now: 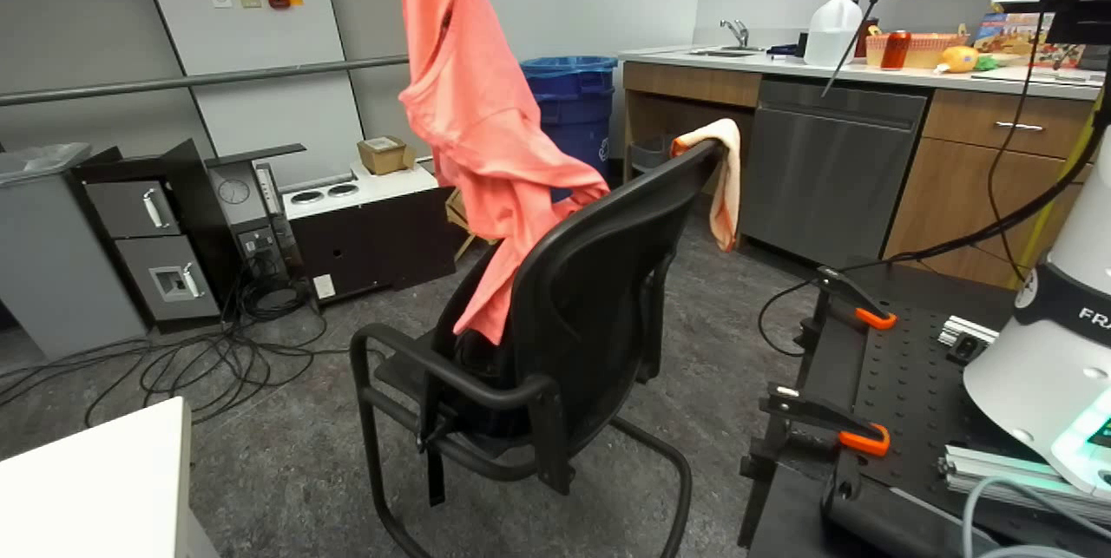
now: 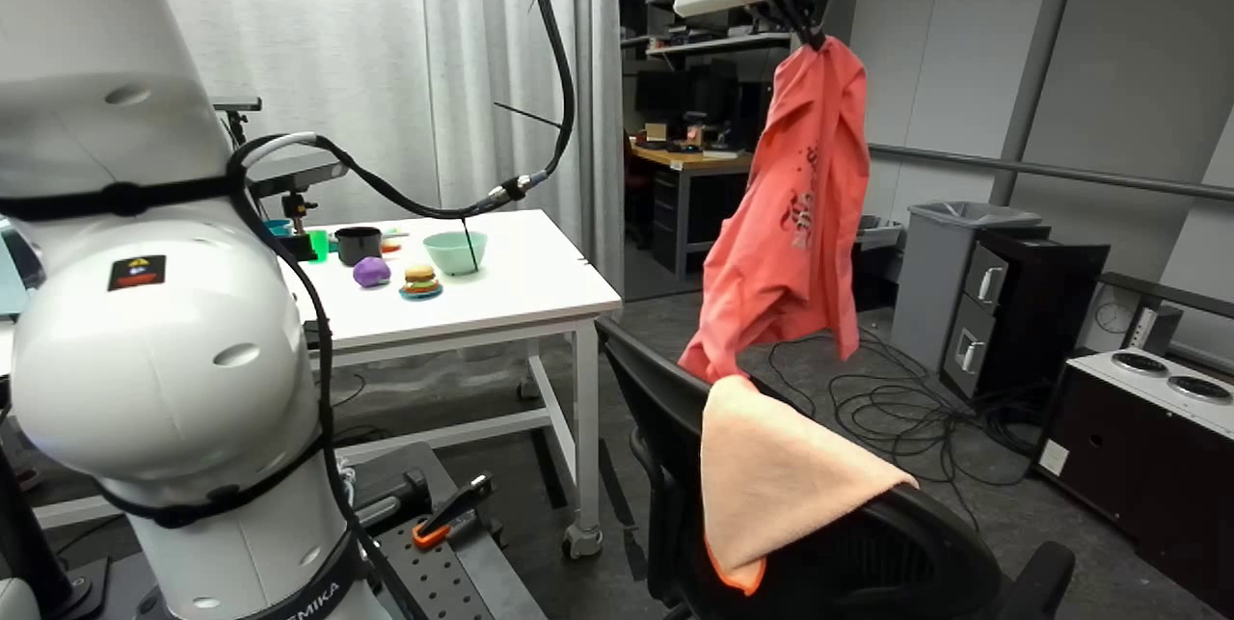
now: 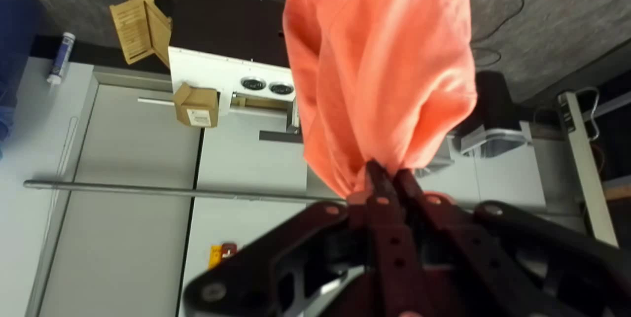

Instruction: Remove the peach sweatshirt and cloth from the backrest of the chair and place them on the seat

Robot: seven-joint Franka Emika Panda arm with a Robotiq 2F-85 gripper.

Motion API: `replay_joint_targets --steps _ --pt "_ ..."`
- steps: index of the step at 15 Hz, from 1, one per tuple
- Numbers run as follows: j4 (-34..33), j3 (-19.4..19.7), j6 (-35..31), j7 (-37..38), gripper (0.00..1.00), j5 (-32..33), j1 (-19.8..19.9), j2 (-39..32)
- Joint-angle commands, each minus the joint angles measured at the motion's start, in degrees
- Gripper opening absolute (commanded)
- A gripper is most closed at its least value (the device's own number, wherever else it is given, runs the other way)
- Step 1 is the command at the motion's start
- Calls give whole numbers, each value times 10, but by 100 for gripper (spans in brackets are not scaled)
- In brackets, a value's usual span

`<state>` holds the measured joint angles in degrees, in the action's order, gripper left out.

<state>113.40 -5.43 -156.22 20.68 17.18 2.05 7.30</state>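
Note:
The peach sweatshirt (image 1: pixel 486 124) hangs stretched downward in both exterior views (image 2: pixel 800 205). My gripper (image 2: pixel 818 40) is shut on its top end, high above the chair; the wrist view shows the fingertips (image 3: pixel 392 174) pinching the fabric (image 3: pixel 384 70). The sweatshirt's lower end hangs on the seat side of the black backrest (image 1: pixel 599 298), close to its top edge; I cannot tell whether they touch. The light orange cloth (image 2: pixel 781 475) lies draped over the backrest's top corner and also shows in an exterior view (image 1: pixel 727 185). The chair seat (image 1: pixel 399 371) is partly hidden by the backrest and armrest.
A dark bulky item with a strap (image 1: pixel 486 402) is at the seat. A white table (image 2: pixel 482 302) with toy food and bowls stands beside the chair. A black mounting table (image 1: pixel 903 402) with clamps carries the arm. Loose cables (image 1: pixel 234 358) lie on the floor.

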Motion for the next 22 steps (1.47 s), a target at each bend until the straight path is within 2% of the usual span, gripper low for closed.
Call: replay_joint_targets --steps 1,5,11,17,19,22 --pt "-65 -1 -51 75 1 64 27 -36" --pt "-96 -2 -91 183 1 156 48 -55" --pt "-153 3 -97 322 1 282 57 -80" --pt "-298 18 -78 485 1 450 58 -119" --pt "-345 25 -71 523 1 487 57 -135" --pt "-373 34 -71 524 1 492 57 -157"
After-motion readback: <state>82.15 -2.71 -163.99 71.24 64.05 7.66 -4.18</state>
